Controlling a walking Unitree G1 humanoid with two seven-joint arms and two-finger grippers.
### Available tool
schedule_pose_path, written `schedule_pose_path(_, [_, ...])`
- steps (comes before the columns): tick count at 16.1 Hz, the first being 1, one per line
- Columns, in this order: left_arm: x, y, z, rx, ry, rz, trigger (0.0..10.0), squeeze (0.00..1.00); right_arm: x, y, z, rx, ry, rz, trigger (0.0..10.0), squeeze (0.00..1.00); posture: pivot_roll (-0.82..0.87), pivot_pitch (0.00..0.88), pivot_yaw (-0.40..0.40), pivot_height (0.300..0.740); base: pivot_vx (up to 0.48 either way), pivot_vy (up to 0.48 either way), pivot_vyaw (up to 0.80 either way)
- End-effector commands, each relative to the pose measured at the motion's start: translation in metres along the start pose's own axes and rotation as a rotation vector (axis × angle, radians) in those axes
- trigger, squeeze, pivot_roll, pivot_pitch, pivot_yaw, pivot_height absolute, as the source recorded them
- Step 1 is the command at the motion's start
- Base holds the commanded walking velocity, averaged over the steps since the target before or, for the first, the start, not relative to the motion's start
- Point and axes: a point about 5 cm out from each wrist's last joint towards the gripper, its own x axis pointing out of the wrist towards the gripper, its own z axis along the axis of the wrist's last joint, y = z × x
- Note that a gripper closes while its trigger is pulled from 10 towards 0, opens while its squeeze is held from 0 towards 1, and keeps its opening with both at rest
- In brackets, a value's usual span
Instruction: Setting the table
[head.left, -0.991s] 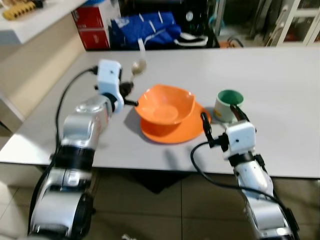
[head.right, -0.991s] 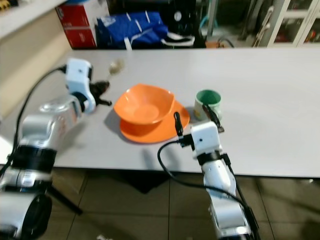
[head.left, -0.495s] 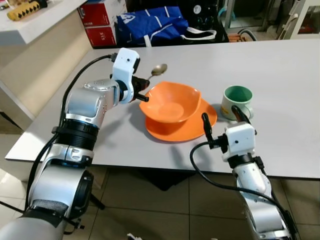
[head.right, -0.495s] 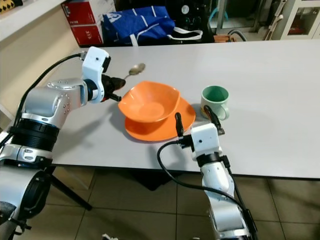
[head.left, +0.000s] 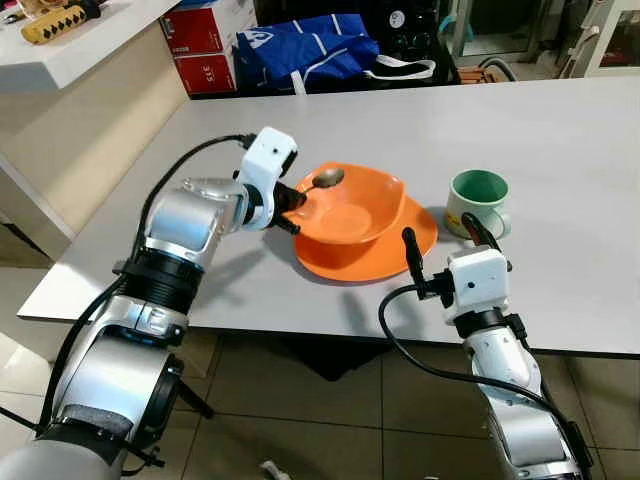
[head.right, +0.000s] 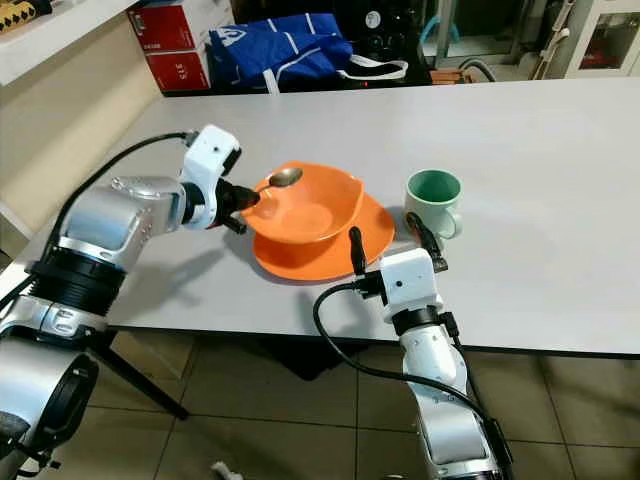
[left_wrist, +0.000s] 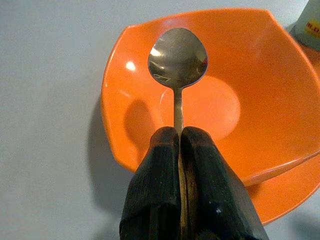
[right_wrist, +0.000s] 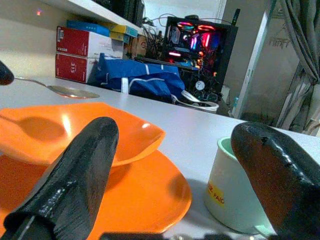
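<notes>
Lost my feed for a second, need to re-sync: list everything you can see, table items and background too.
spoon: 1, silver, held over the bowl
bowl: 1, orange, on the plate
plate: 1, orange, table centre
mug: 1, white, green inside, right of plate
table: 1, grey
bag: 1, blue, behind table
boxes: red, beside the bag
left gripper: shut on spoon
right gripper: open, near mug

orange plastic bowl on matching orange round plate | silver metal spoon | white ceramic mug, green inside | grey tabletop
</notes>
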Motion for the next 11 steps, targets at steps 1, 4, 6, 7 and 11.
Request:
schedule_pose_path(1, [0.001, 0.003, -0.001, 0.02, 0.005, 0.025, 0.0, 0.0, 0.001, 0.002, 0.0, 0.001, 0.002, 0.0, 10.0, 0.0, -0.14, 0.0, 0.172, 0.74, 0.0, 0.0, 0.0])
schedule_pose_path(4, [0.009, 0.002, -0.01, 0.044, 0.02, 0.023, 0.0, 0.0, 0.0, 0.003, 0.001, 0.0, 0.003, -0.002, 10.0, 0.0, -0.15, 0.001, 0.176, 0.74, 0.0, 0.0, 0.0])
schedule_pose_path(6, [0.013, -0.002, -0.015, 0.068, 0.038, 0.011, 0.0, 0.0, -0.001, 0.003, 0.002, 0.001, 0.004, -0.004, 10.0, 0.0, -0.15, 0.006, 0.181, 0.74, 0.0, 0.0, 0.0])
schedule_pose_path(7, [0.014, -0.002, -0.016, 0.073, 0.045, 0.007, 0.0, 0.0, -0.002, 0.003, 0.002, 0.001, 0.004, -0.005, 10.0, 0.0, -0.15, 0.008, 0.184, 0.74, 0.0, 0.0, 0.0])
schedule_pose_path(11, [0.018, 0.0, -0.019, 0.11, 0.058, 0.018, 0.0, 0.0, -0.005, 0.005, 0.002, 0.006, 0.01, -0.011, 10.0, 0.0, -0.16, 0.017, 0.194, 0.74, 0.0, 0.0, 0.0])
